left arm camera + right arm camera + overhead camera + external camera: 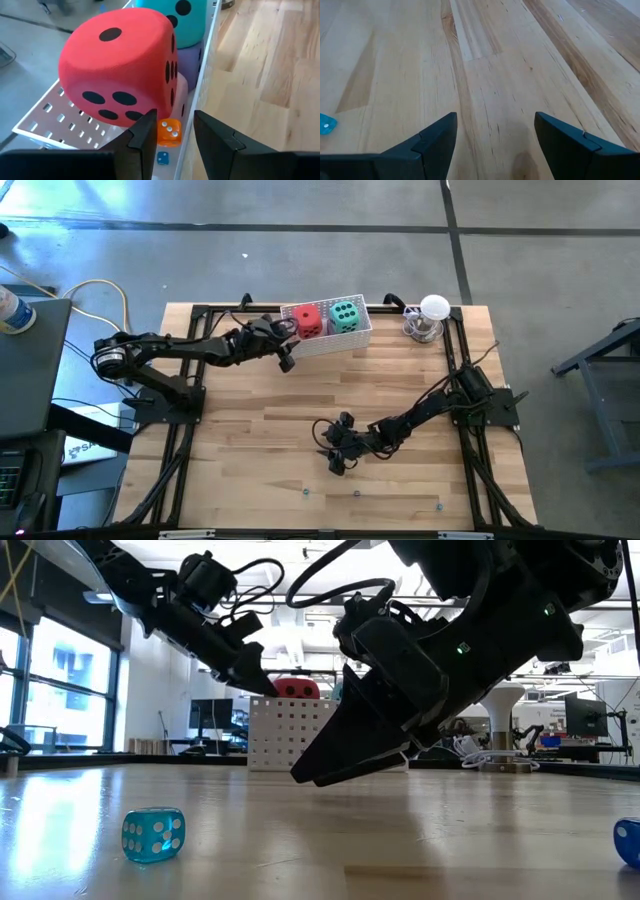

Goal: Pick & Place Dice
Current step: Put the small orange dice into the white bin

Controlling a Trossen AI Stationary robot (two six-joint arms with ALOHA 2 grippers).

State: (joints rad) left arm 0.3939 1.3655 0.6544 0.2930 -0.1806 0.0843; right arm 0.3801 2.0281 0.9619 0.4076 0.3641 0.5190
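A white perforated basket (330, 340) stands at the table's far edge. In it are the dice: a red one (120, 65) on top, a teal one (187, 15) behind it, and a purple (189, 62) and a pink one (181, 95) below. My left gripper (175, 116) hovers open at the basket's left end, just above its rim. At its fingertips is a small orange die (169, 132), just let go, and a tiny blue one (162, 159) lies on the basket floor. My right gripper (338, 463) stands open low over the table's middle with nothing between its fingers.
A small clear-blue die (153, 835) lies on the wood near the front, left of my right gripper (495, 130). It shows again at the edge of the right wrist view (325, 124). A glass stand with a white ball (430, 320) is at the far right corner.
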